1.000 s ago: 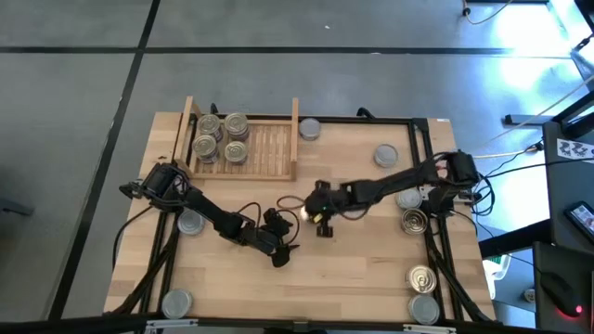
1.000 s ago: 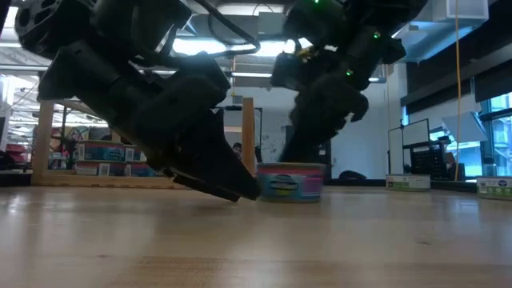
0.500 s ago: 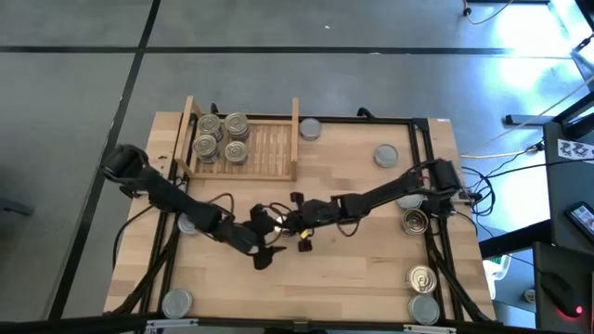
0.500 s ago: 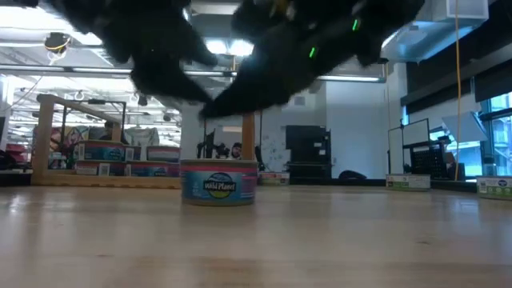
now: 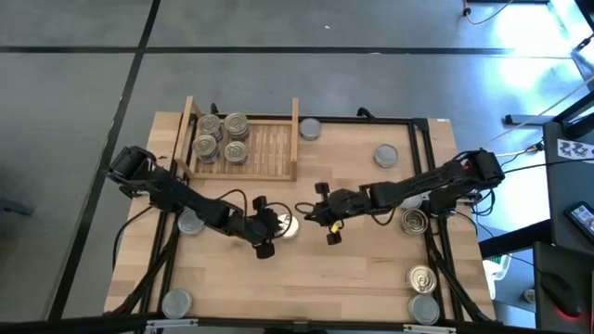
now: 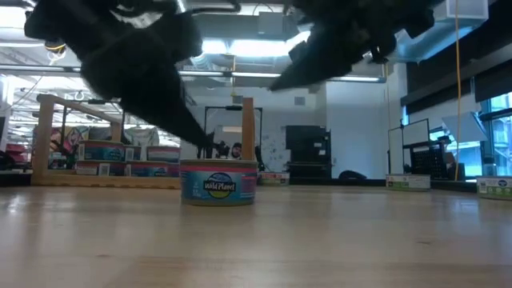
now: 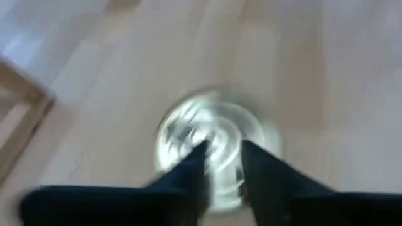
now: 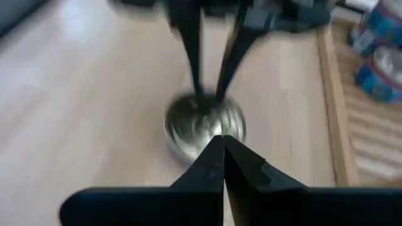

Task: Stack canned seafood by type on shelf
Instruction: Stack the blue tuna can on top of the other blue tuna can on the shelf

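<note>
One can [image 5: 286, 225] with a shiny top stands upright on the table's middle, blue-labelled in the low view [image 6: 218, 182]. My left gripper [image 5: 271, 228] comes at it from the table's left; its fingers [image 8: 200, 75] slant down with a narrow gap, tips over the can's top [image 7: 210, 129]. My right gripper [image 8: 223, 143] is shut, raised above the table just right of the can [image 5: 311, 217], touching nothing. The shelf [image 5: 295, 139] at the far left holds several cans [image 5: 221, 136] at its left end. My left gripper's fingertips [image 8: 218, 94] stand at the middle of the can's top [image 8: 204, 119], slanting down from the table's left. Whether they touch the top I cannot tell. The can rests flat on the table.
Loose cans lie about: two behind the middle [image 5: 309, 128] [image 5: 385, 156], several along the right edge [image 5: 415, 221] [image 5: 422, 278], and two at the left [image 5: 190, 221] [image 5: 176, 301]. Bare wood lies in front of the middle can [image 5: 306, 278].
The can has slid along the table toward its left edge, with my right gripper behind it, and now stands still. My right gripper has since drawn back toward the right and risen. My left gripper has risen and moved in over the can's top.
</note>
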Controlling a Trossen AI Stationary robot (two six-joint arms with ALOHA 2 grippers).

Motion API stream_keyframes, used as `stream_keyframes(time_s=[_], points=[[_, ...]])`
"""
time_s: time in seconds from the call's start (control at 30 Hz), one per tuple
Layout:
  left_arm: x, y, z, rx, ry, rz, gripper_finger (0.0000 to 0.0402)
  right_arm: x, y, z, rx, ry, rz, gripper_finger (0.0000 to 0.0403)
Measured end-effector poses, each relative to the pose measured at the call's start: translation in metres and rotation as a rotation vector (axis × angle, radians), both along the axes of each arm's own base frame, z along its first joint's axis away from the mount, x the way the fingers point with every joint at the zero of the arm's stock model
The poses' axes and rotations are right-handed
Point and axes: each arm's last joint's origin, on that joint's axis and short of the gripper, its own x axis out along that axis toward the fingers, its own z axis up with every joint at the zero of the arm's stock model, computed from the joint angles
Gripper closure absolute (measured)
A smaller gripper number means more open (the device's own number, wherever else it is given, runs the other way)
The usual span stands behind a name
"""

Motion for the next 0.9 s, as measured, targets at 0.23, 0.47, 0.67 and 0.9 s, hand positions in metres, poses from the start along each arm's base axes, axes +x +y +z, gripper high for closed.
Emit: stream_keyframes(time_s=[0.23, 0.47, 0.67, 0.9], points=[[-0.012, 0.007, -0.018, 0.008, -0.028, -0.017, 0.0375, 0.002, 0.000, -0.005, 0.076, -0.023, -0.059, 0.0395], [-0.019, 0.013, -0.025, -0.046, -0.144, -0.057, 0.0398, 0.012, 0.002, -0.016, 0.092, -0.059, -0.032, 0.0359], [-0.017, 0.020, -0.037, -0.038, -0.128, -0.036, 0.0396, 0.025, 0.006, -0.037, 0.087, -0.064, 0.001, 0.0244], [-0.017, 0.029, -0.054, -0.089, -0.136, 0.033, 0.0397, 0.029, 0.009, -0.060, -0.052, -0.031, 0.085, 0.0133]])
